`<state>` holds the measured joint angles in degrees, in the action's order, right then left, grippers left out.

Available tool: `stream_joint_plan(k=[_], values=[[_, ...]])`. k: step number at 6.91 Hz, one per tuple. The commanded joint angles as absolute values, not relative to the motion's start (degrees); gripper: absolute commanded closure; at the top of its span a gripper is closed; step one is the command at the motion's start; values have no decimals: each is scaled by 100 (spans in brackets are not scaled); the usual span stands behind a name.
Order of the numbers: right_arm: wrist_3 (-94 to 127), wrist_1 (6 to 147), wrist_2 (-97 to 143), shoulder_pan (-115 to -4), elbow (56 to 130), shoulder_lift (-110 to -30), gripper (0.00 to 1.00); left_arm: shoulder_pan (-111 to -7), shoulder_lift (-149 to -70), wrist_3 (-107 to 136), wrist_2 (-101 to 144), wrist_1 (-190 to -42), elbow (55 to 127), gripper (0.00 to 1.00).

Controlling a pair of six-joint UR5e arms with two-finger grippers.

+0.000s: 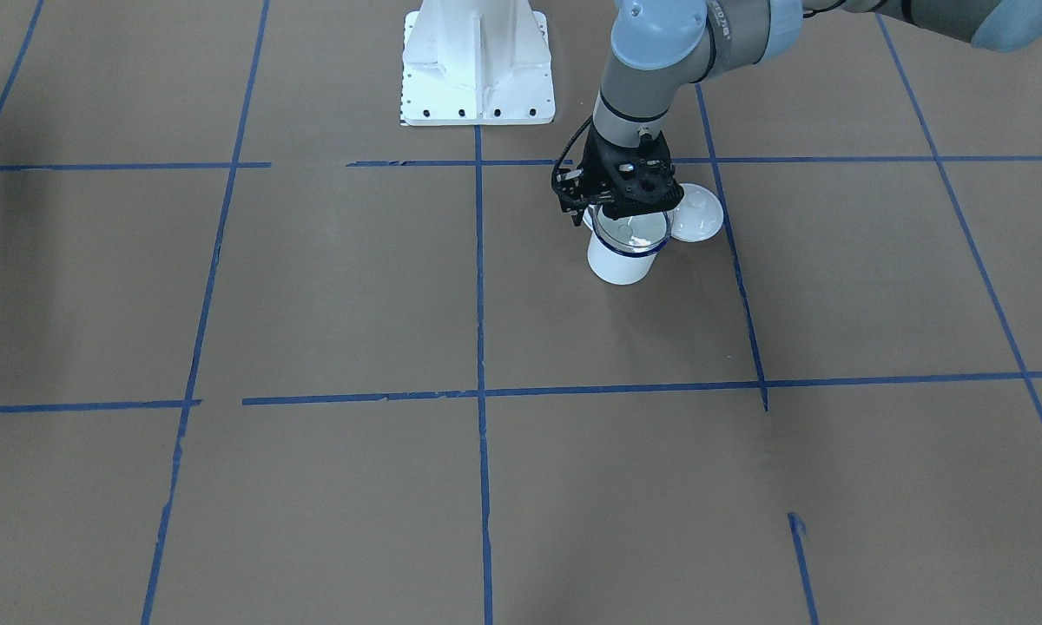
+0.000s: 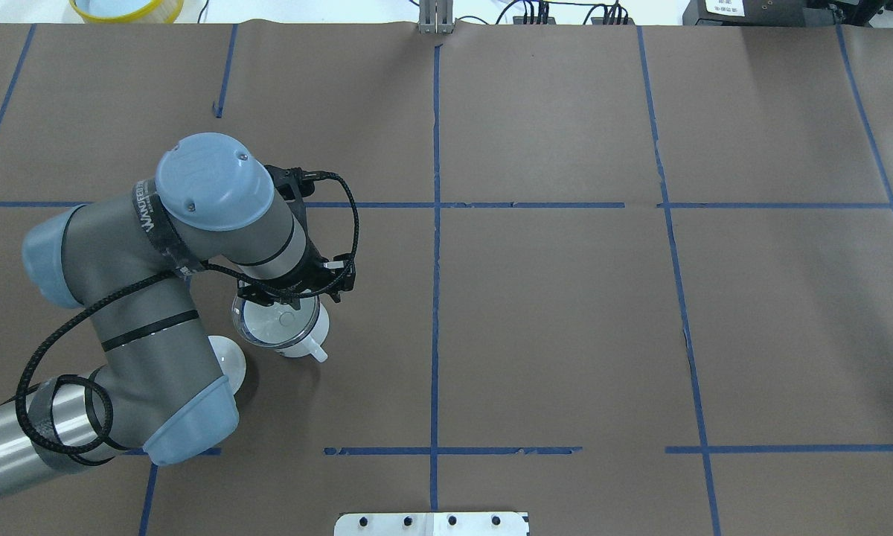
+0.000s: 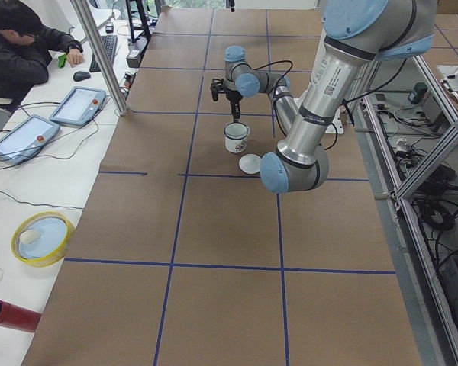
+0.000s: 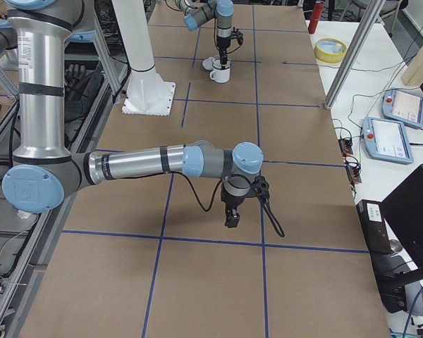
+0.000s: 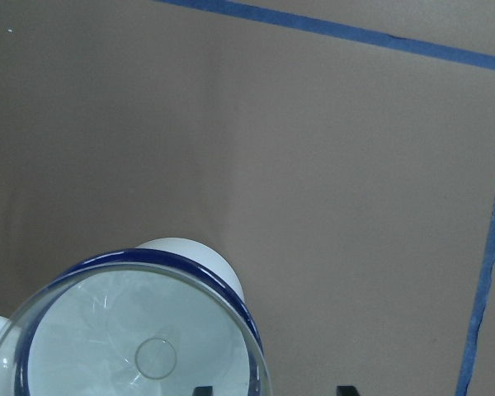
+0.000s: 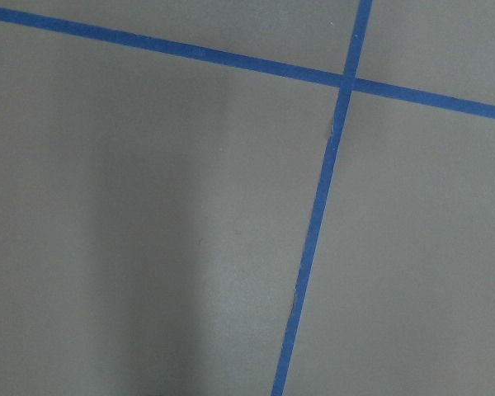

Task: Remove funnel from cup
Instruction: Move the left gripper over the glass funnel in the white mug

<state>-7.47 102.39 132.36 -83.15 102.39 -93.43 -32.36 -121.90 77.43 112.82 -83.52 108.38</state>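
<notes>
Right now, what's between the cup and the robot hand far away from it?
Only bare brown table paper crossed by blue tape lines. The exterior right view shows it, from the near right gripper to the far cup.

The left arm and right arm are grey tubes with rounded pale-blue joint caps. The left one has a white-lettered black band, small screws in its cap and a looping braided black cable. The left gripper is black, the bolted base white.
</notes>
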Motion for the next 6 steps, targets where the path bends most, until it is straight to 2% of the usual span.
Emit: stream_joint_plan(k=[1,2,4,5,6], values=[[-747,10239,13236,-8314,10239,-9343,0,-3226,-12173,7734,11276,-8358,10802,41],[-747,10239,13236,-8314,10239,-9343,0,-3234,-12155,7734,11276,-8358,10793,47],[-747,10239,13236,-8314,10239,-9343,0,-3226,-12155,7734,11276,-8358,10793,47],[-747,10239,13236,-8314,10239,-9334,0,-3226,-12155,7734,11276,-8350,10802,60],[-747,10248,13236,-8314,10239,-9343,0,-3226,-12155,7734,11276,-8350,10802,95]])
